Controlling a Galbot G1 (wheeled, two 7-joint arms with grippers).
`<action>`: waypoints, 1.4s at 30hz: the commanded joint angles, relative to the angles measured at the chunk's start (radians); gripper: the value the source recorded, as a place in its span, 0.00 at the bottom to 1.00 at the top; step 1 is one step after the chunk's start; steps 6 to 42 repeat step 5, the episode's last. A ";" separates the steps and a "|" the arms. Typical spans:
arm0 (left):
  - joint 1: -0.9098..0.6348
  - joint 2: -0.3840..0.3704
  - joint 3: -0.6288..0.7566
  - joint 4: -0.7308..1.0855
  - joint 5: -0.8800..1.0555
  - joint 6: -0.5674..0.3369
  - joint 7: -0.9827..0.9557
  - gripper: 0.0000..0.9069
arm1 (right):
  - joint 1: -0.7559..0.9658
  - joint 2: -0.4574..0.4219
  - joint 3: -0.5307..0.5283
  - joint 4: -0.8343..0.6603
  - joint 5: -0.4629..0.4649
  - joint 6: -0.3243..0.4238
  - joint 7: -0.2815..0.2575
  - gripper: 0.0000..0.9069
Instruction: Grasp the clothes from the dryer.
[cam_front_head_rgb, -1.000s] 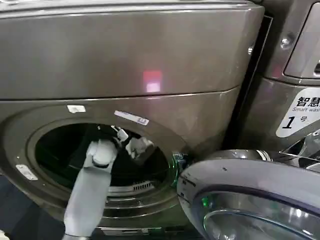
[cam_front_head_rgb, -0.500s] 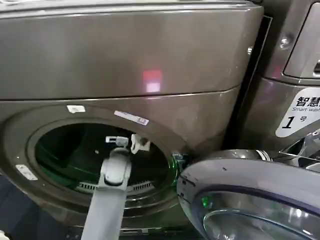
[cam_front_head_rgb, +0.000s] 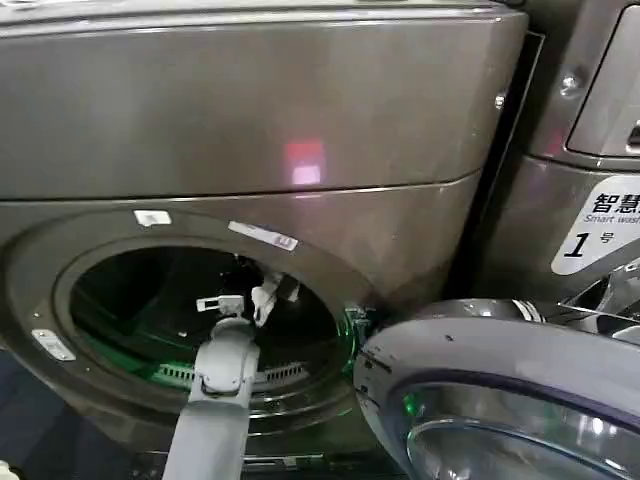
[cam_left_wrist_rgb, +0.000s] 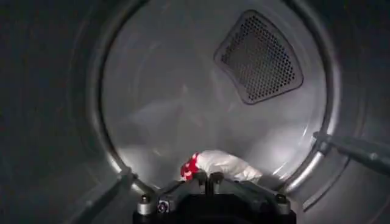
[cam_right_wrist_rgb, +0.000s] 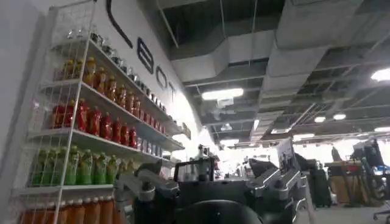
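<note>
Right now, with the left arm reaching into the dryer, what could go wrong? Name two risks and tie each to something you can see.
1. The white and red cloth lies low in the drum, close under the left gripper; the fingers might close above it.
2. The arm passes through the door opening; it could scrape the rim when pulling out.

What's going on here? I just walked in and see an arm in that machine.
The robot's left arm reaches through the dryer opening, its left gripper open inside the drum. A white and red cloth lies on the drum floor just ahead of it, not yet grasped. The dryer door hangs open.
</note>
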 joint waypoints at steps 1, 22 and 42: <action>0.012 0.001 -0.001 -0.009 -0.014 0.002 -0.014 0.00 | 0.002 0.004 0.002 0.002 -0.009 -0.005 0.001 1.00; 0.012 -0.001 0.003 -0.010 -0.012 0.001 -0.013 0.00 | 0.001 0.004 0.010 0.001 -0.011 -0.009 0.002 1.00; 0.012 -0.001 0.003 -0.010 -0.012 0.001 -0.013 0.00 | 0.001 0.004 0.010 0.001 -0.011 -0.009 0.002 1.00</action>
